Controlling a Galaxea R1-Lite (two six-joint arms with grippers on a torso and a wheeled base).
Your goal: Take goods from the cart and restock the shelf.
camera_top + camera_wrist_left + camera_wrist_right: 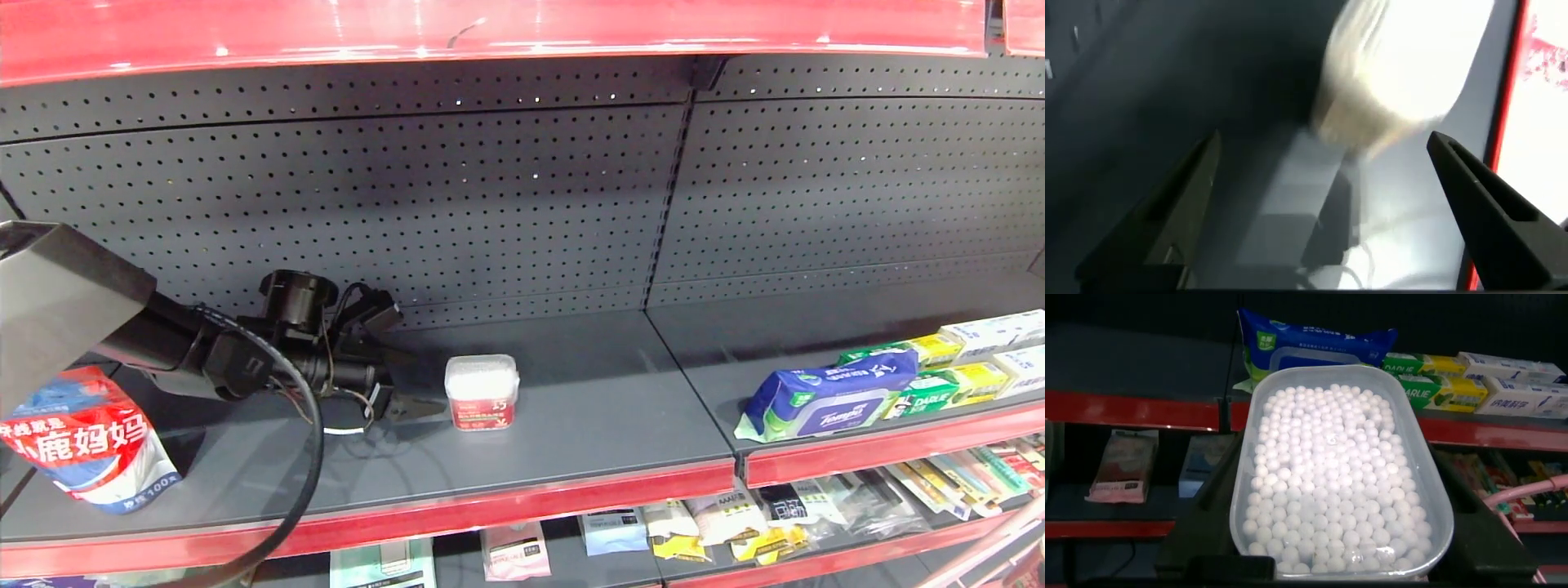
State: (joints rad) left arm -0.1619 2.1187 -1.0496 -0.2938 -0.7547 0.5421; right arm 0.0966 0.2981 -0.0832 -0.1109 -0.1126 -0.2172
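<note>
A small clear tub of white beads with a red label [482,392] stands upright on the grey shelf [588,441], near the middle. My left gripper [418,404] lies low over the shelf just left of that tub, open, its tips a short way off it. In the left wrist view the tub [1396,73] is a pale blur beyond the spread fingers [1184,212] of the left gripper [1324,143]. My right gripper [1343,547] is shut on a second tub of white beads [1343,457], held in front of the shelves.
A red and white bag [82,441] stands at the shelf's left end. A blue wipes pack [824,400] and green and yellow boxes [955,363] lie on the right bay. Packets fill the lower shelf [735,514]. A pink cart rail [980,547] shows at bottom right.
</note>
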